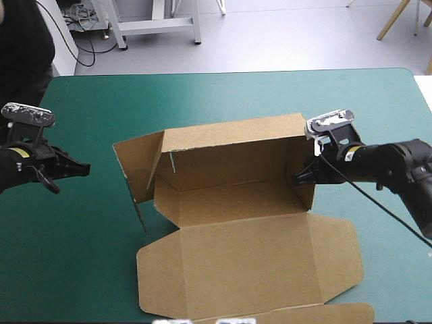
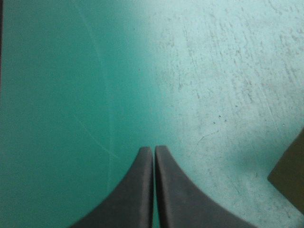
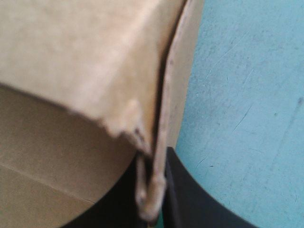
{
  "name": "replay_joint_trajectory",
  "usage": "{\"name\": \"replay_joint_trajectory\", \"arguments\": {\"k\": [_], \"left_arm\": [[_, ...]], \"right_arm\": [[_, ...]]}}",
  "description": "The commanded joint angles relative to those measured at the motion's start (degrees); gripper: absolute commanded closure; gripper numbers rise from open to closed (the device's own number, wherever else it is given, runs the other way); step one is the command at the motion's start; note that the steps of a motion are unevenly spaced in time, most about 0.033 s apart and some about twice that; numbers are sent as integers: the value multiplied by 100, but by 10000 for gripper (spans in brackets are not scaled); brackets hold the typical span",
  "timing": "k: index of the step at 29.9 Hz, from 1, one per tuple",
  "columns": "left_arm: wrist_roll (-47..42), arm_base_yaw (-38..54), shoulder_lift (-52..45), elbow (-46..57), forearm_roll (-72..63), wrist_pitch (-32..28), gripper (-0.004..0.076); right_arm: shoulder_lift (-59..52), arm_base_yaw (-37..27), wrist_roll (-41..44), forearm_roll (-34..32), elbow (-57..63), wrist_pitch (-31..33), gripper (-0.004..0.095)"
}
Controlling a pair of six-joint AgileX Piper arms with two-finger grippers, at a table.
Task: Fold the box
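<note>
Mostly open, the box [image 1: 233, 196] sat mid-frame on the teal-green counter [image 1: 88, 108], gripped at one end.
Its lid [image 1: 250, 263] lay flat toward the lower frame, with the front flap cut off by the bottom edge. The right end effector [image 1: 298, 179] was clamped on the right wall [image 1: 304, 162], and board blocked most of its wrist view. The left end effector [image 1: 86, 169] hovered at mid-left, pressed together and empty. It was well apart from the raised left flap [image 1: 138, 172], with bare cover around it.
</note>
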Motion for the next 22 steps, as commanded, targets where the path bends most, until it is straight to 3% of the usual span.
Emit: {"name": "replay_joint_trajectory", "arguments": {"k": [1, 11, 22], "left_arm": [[-10, 3, -159, -133, -137, -380, 730], [-10, 3, -159, -133, -173, -196, 730], [-10, 3, -159, -133, -149, -232, 734]], "right_arm": [[479, 11, 96, 8, -648, 580, 927], [2392, 11, 110, 18, -1593, 1034, 927], [3337, 11, 231, -3, -2427, 548, 904]]}}
